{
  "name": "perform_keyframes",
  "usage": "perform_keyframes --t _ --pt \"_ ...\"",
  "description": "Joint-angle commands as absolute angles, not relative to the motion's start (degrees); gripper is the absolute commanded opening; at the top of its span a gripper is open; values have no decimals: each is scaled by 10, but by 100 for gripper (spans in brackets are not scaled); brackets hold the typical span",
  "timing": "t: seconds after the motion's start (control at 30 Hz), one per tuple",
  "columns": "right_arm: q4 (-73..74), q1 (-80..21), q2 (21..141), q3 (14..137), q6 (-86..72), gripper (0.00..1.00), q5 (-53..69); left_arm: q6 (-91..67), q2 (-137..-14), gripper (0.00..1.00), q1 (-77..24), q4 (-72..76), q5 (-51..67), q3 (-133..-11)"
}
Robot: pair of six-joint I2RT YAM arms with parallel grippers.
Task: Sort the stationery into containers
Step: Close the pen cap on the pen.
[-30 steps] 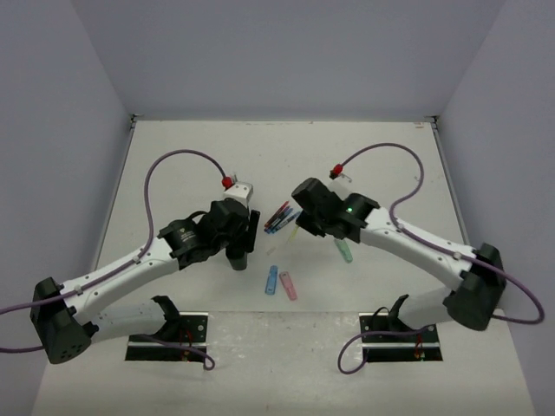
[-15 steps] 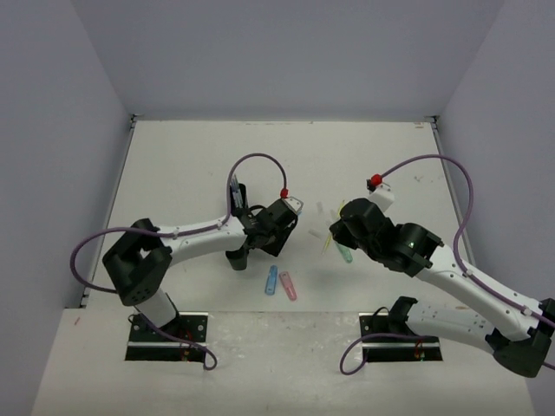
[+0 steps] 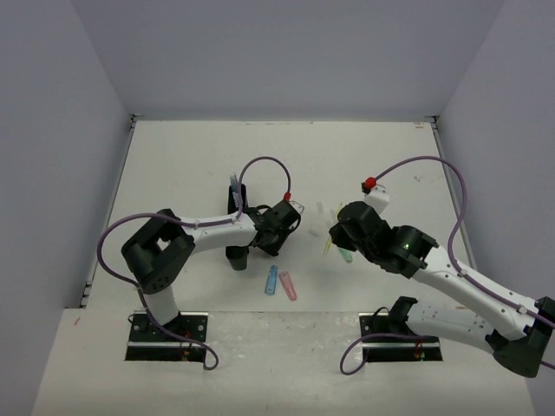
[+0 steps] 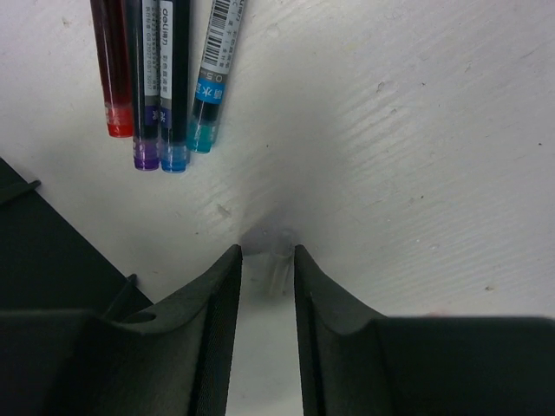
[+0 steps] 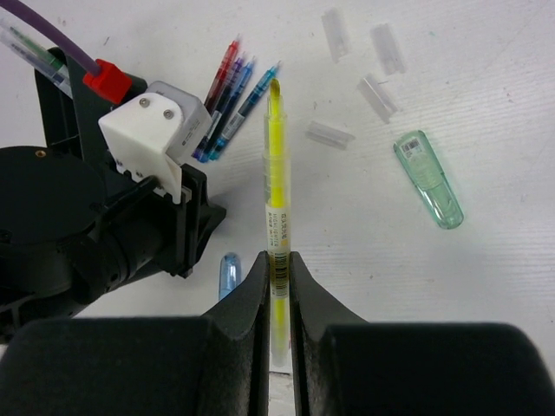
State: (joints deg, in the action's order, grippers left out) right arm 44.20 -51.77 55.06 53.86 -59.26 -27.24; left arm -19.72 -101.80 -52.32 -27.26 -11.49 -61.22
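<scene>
Red, purple, blue and teal pens (image 4: 160,78) lie side by side on the table. Just short of them, my left gripper (image 4: 267,251) (image 3: 276,238) is low over the table and open, its jaws narrowly apart on either side of a small clear cap (image 4: 279,260). My right gripper (image 5: 277,260) (image 3: 332,241) is shut on a yellow highlighter (image 5: 276,173), held above the table. The black organiser (image 3: 236,256) (image 5: 52,87) stands left of the left gripper with pens (image 3: 234,185) sticking out of its far end.
A chunky blue piece (image 3: 271,280) and a pink one (image 3: 287,285) lie near the front. A green piece (image 5: 429,178) and several loose clear caps (image 5: 377,95) lie to the right of the pens. Purple cables arch over both arms.
The left gripper has swung right from beside the organiser to the pens, and its jaws have narrowed. The right arm has drawn back to the right with the highlighter.
</scene>
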Motion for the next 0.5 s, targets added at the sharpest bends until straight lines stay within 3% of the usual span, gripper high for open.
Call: perform_keyframes --t 0.0,0.23,0.4,0.47 --pt "423 -521 538 534 -586 0 -277 -178 -1039 30 -513 -254 -98 -624" --pt "423 -521 529 530 -585 0 -274 -185 -1050 1 -512 -256 -86 -617" --pt "417 -521 512 528 -578 0 -263 -196 -1015 0 -512 -260 -87 -601" --pt "366 -521 503 512 -528 0 -202 -207 -995 0 -512 -266 -98 -611"
